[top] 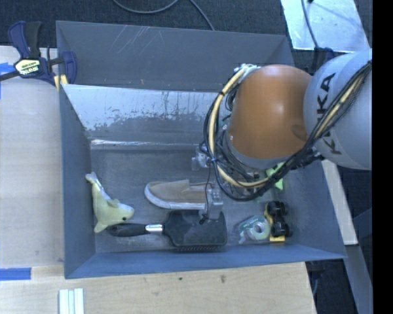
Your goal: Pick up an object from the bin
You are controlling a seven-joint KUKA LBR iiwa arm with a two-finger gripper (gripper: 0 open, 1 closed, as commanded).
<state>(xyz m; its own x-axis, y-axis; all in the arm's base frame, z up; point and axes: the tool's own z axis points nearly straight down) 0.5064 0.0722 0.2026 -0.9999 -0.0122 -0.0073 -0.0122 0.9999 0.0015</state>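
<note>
Hanging low over the bin [78, 175] floor, the gripper [213, 211] sits where a flat beige shoe [173, 193] meets the bristled head of a black hairbrush [193, 233], which lies along the bin's lower edge. Whether the gripper is released or clenched cannot be told. The gripper's metal fingers hide the shoe's right end. A soft yellow plush fish [108, 208] lies near the left wall. A clear tape roll [254, 229] and a black-and-yellow item [277, 220], hard to make out, occupy the lower right corner.
</note>
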